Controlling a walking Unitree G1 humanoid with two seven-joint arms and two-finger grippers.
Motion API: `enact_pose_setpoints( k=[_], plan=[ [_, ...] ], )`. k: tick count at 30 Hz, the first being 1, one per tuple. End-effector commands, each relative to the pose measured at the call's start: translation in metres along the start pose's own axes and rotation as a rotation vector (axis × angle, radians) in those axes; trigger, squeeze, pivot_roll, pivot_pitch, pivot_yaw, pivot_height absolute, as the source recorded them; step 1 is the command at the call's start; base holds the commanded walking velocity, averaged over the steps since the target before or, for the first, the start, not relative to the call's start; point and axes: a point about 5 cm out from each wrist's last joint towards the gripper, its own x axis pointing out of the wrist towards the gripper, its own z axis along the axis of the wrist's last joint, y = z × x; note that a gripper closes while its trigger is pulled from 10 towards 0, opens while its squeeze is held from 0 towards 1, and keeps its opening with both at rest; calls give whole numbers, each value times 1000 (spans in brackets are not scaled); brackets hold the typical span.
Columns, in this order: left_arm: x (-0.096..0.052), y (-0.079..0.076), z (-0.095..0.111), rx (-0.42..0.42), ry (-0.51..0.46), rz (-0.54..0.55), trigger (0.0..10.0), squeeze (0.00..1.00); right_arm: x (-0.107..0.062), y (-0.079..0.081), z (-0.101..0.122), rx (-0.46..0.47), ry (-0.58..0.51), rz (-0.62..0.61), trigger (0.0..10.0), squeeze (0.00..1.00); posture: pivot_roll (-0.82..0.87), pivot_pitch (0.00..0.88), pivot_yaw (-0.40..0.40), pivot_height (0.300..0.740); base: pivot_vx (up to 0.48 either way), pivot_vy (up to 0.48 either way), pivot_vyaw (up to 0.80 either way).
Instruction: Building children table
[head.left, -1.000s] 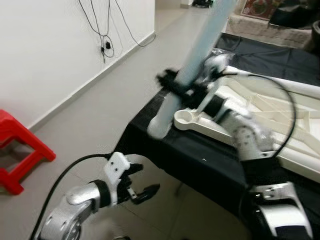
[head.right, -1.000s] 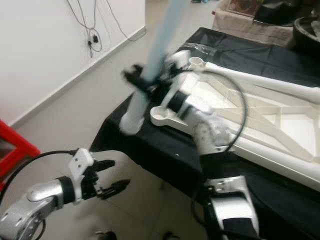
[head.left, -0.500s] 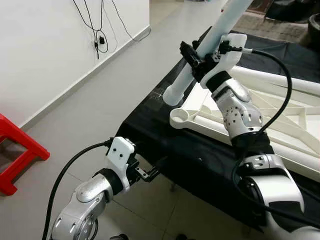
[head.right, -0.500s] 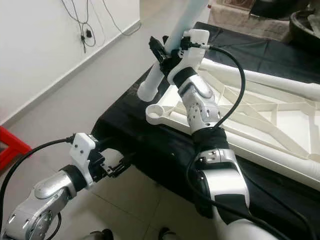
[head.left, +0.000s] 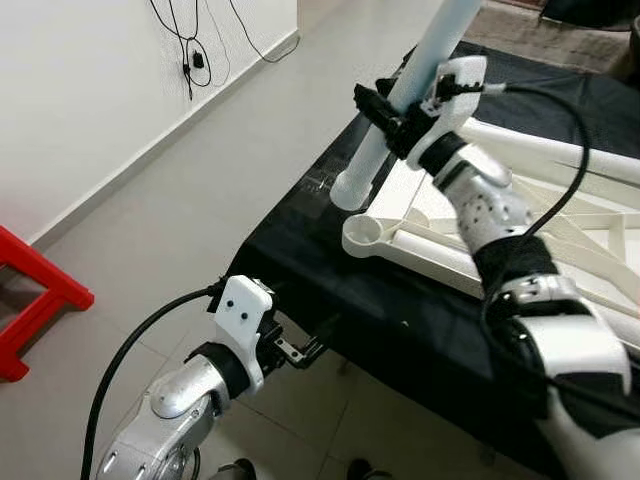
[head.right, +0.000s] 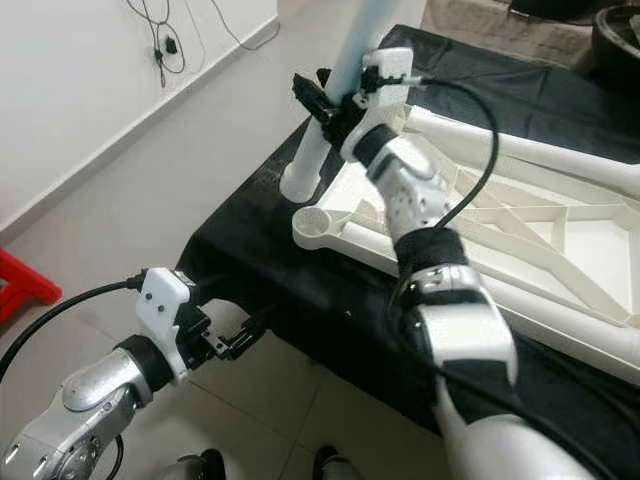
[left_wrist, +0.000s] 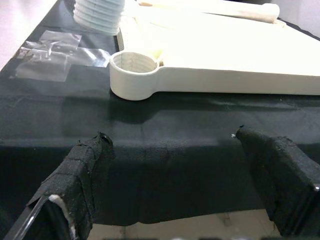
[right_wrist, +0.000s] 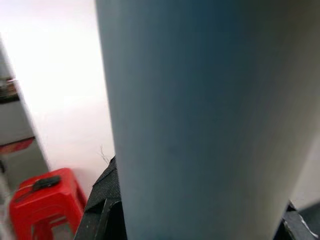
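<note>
A pale blue table leg (head.left: 405, 95) is held tilted above the corner of the black-covered table (head.left: 330, 270), with my right gripper (head.left: 392, 112) shut on its middle. Its threaded lower end (left_wrist: 98, 16) hangs just above and beside the round corner socket (head.left: 362, 234) of the white upturned tabletop (head.left: 560, 250). The leg (right_wrist: 200, 120) fills the space between the right fingers in the right wrist view. My left gripper (head.left: 300, 348) hovers low in front of the table's near edge, open, its black fingers (left_wrist: 80, 175) facing the socket (left_wrist: 132, 75).
A second white leg (head.right: 540, 155) lies along the far side of the tabletop. A clear plastic bag (left_wrist: 55, 62) lies on the cloth near the corner. A red stool (head.left: 35, 300) stands on the tiled floor at the left, and cables (head.left: 190, 50) hang on the white wall.
The right gripper has swung the leg over toward the corner socket and steadied it more upright. The left gripper has risen to the table's front edge. The camera shifted slightly.
</note>
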Motion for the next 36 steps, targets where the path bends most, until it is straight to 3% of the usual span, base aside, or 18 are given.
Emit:
enact_pose_setpoints(
  k=[1, 20, 24, 36],
  plan=[
    [-2, -4, -4, -7, 22, -6, 10000, 0, -2, 0, -2, -23, 26, 51, 0, 0, 93, 290, -72, 740, 0, 0, 0],
    [-7, -11, -6, -2, 52, -14, 10000, 0, -19, -11, -8, -49, 172, 208, 0, 0, 93, 315, -75, 740, 0, 0, 0],
    [-8, -11, -6, -3, 57, -16, 10000, 0, -27, -9, -13, -37, 267, 339, 0, 0, 90, 323, -73, 740, 0, 0, 0],
    [-8, -13, -7, -8, 65, -17, 10000, 0, -33, -1, -26, -8, 348, 496, 0, 0, 87, 323, -69, 740, 0, 0, 0]
  ],
)
